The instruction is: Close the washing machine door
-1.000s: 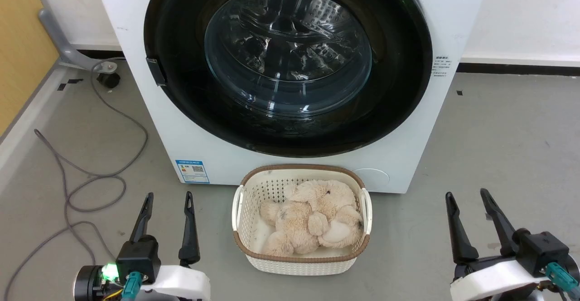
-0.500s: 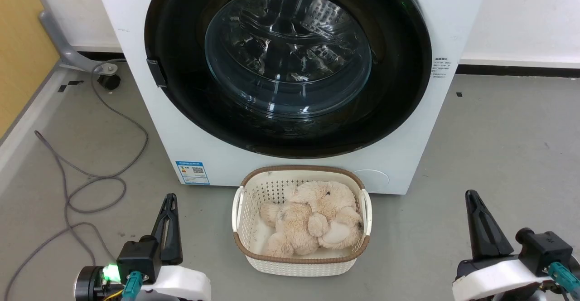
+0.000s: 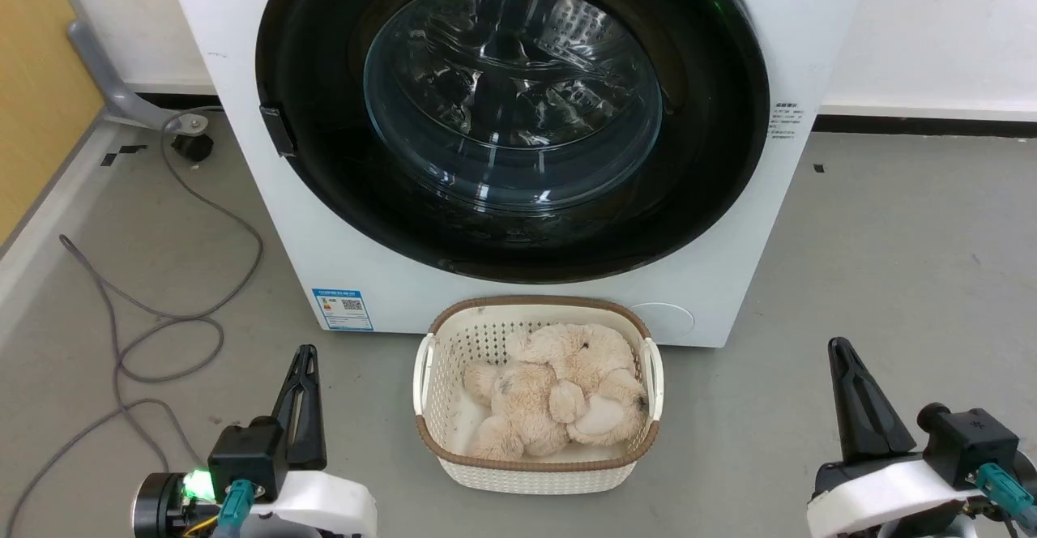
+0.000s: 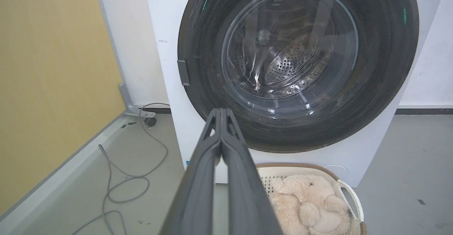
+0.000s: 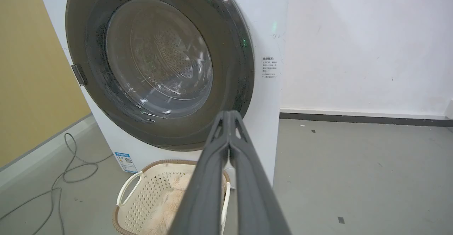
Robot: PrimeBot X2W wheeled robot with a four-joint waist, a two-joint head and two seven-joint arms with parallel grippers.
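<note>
You see the big round shiny black door (image 3: pixel 512 117) at 12 o'clock, flat on the white boxy washing machine (image 3: pixel 235 76). Your left pincer (image 3: pixel 305 356) at 7 and right pincer (image 3: pixel 839 352) at 5 are pinched together, empty; the job looks done.

Lighting is bright, even and diffuse; shadows are faint. White glare streaks cross the glass of the washing machine door (image 3: pixel 512 108), with a small green glint at 1 o'clock on its rim. Head view is sharp. Wrist views are softer, with wide-angle stretch at the borders.
</note>
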